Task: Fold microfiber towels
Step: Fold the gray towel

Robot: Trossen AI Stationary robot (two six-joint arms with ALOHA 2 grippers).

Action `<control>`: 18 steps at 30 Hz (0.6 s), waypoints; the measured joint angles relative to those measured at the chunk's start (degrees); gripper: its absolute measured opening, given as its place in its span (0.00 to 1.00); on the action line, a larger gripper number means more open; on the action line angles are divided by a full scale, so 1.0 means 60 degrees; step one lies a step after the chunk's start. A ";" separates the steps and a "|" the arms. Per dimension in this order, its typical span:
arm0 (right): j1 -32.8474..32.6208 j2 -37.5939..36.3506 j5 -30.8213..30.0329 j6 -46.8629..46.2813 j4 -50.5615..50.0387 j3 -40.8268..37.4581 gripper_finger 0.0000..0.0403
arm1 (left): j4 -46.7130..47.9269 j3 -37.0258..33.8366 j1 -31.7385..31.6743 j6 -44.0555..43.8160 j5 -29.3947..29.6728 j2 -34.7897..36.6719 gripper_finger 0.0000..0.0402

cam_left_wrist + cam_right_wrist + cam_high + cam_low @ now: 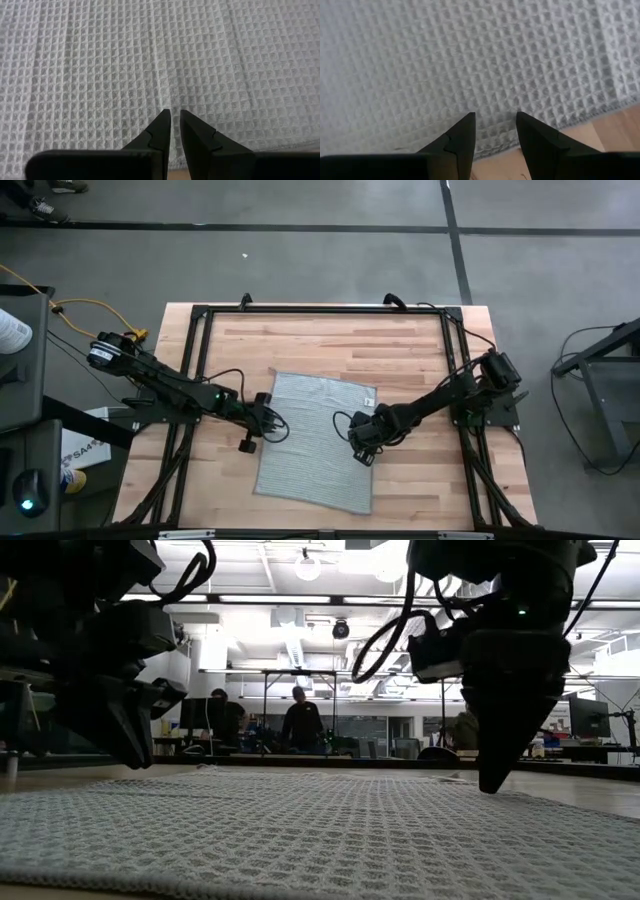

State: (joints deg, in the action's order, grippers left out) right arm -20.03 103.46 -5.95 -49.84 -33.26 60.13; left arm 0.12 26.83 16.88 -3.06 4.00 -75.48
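One light grey waffle-weave microfiber towel (315, 440) lies spread flat on the wooden table (300, 345), its small white tag (370, 402) at the far right corner. My left gripper (262, 418) slants down over the towel's left edge; in its wrist view the fingertips (175, 114) stand a narrow gap apart over the cloth (150, 60), with nothing between them. My right gripper (362, 448) points steeply down at the towel's right edge. It is open, and its fingers (495, 116) stand just inside the hem (580, 117). I cannot tell whether either one touches the cloth.
Black frame rails (320, 310) run along the table's far edge and both sides. Bare wood lies beyond the towel toward the far edge and beside its right hem (615, 130). People stand in the room behind the table (300, 720).
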 joint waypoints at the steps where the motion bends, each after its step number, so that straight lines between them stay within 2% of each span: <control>1: -0.0038 0.0000 0.0049 0.0103 0.0060 -0.0002 0.34 | -0.0002 0.0000 0.0000 -0.0051 -0.0002 0.0000 0.10; 8: -0.0198 0.0000 0.0356 0.0469 0.0295 -0.0002 0.34 | -0.0007 0.0000 0.0000 -0.0406 -0.0111 0.0000 0.10; 18: -0.0289 0.0000 0.0501 0.2407 -0.0200 0.0375 0.34 | 0.0569 0.0399 0.0000 -0.0484 -0.0370 0.0000 0.10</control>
State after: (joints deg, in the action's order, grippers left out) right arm -21.77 103.46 -2.94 -35.40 -34.46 62.38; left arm 3.53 29.22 16.88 -5.96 1.78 -75.48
